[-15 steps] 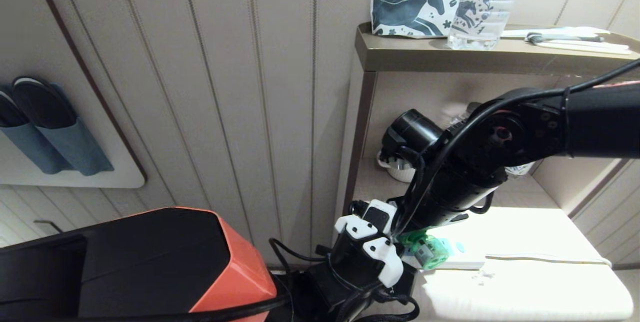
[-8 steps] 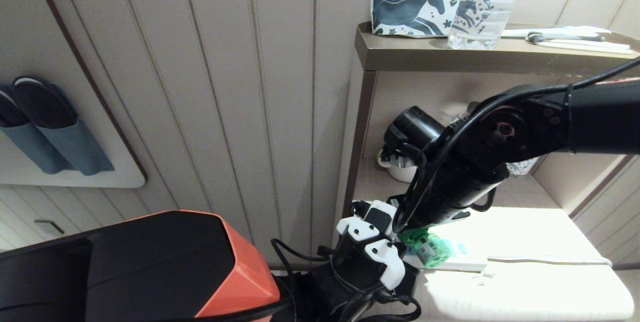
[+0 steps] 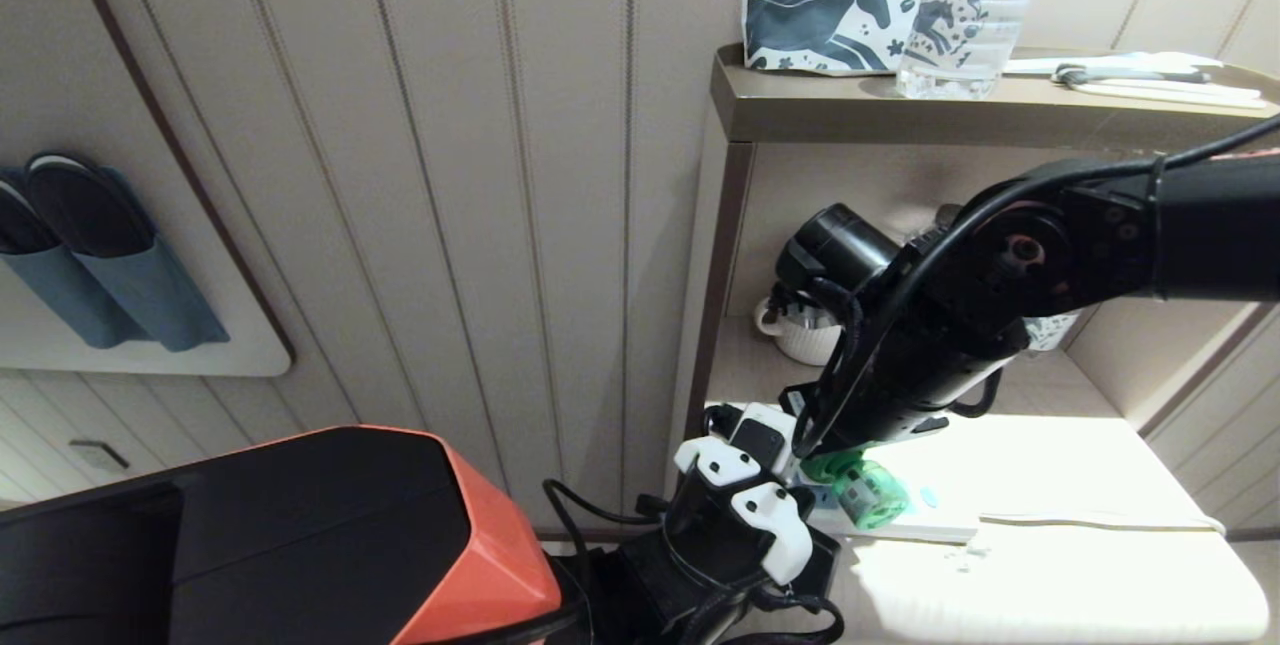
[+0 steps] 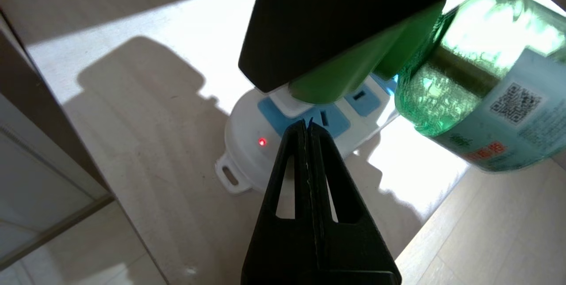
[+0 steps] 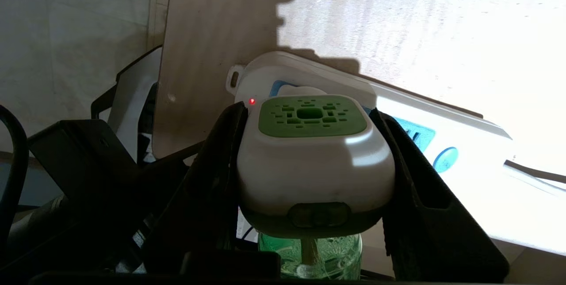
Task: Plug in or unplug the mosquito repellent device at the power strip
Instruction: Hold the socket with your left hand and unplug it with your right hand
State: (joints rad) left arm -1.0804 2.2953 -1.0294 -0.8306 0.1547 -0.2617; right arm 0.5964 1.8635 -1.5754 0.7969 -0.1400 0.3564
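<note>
Where the lowest shelf [image 3: 1050,565] of the open unit catches bright light, we record the power strip [image 5: 446,119]: a white bar with light-blue socket faces, lying flat, its red indicator lit at the rounded end nearest the shelf's left edge.

Mosquito repellent device [image 5: 314,157]: white head with green vented cap, translucent green bottle hanging beneath. We find it over the end socket of the strip, beside the red light, its head against the socket face; whether the pins are fully seated we cannot tell.

Right gripper [image 5: 309,179]: reaching in from the right, its jaws pinching the device's white head, one on each flank.

Left gripper [image 4: 306,128]: coming from below and to the left, its jaws pressed together with nothing between them, tips on or just above the strip's first blue face next to the device; contact is uncertain.

Top shelf: a horse-print pouch [image 3: 825,10] and a clear water bottle [image 3: 965,20]. Middle shelf: a white cup [image 3: 795,335], partly hidden by the right arm.

Wall to the left: blue slippers [image 3: 95,255] in a holder.
</note>
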